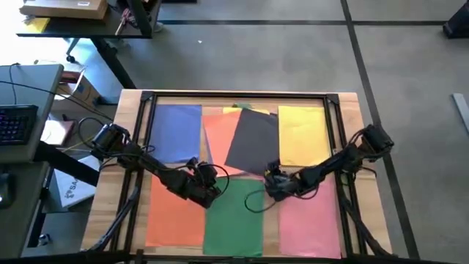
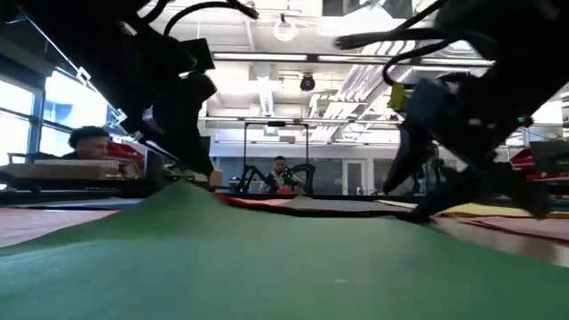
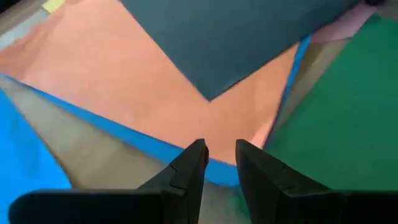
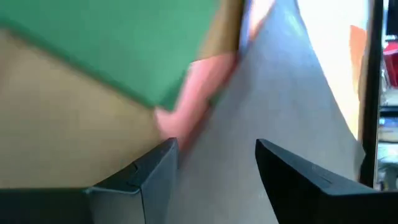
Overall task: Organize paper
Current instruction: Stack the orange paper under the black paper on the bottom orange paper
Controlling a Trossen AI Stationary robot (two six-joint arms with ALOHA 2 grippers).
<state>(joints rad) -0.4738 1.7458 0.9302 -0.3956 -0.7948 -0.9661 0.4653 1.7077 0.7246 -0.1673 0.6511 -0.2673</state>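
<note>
Coloured paper sheets lie flat on the wooden table: blue (image 1: 176, 130), a tilted orange one (image 1: 220, 136), a tilted dark grey one (image 1: 253, 139) on top of it, and yellow (image 1: 302, 134) along the far side; orange (image 1: 176, 214), green (image 1: 233, 220) and pink (image 1: 308, 220) along the near side. My left gripper (image 1: 210, 183) (image 3: 221, 155) is low at the orange sheet's near corner, where a blue edge (image 3: 155, 149) shows under it; its fingers stand a narrow gap apart. My right gripper (image 1: 272, 183) (image 4: 216, 155) is open, low over the dark grey sheet's near corner (image 4: 273, 112). My left gripper points down and forward at the blue edge under the orange sheet; nothing lies between its fingers, and I cannot tell whether the tips touch the paper. My right gripper's fingers reach down to paper level (image 2: 427, 212) over the grey sheet; whether they touch it I cannot tell.
A black metal frame (image 1: 242, 95) runs round the table's far and side edges. Both arms slant in from the table's left and right sides, with loose cables (image 1: 253, 199) near the right gripper. Desks and a box stand off the table at the left.
</note>
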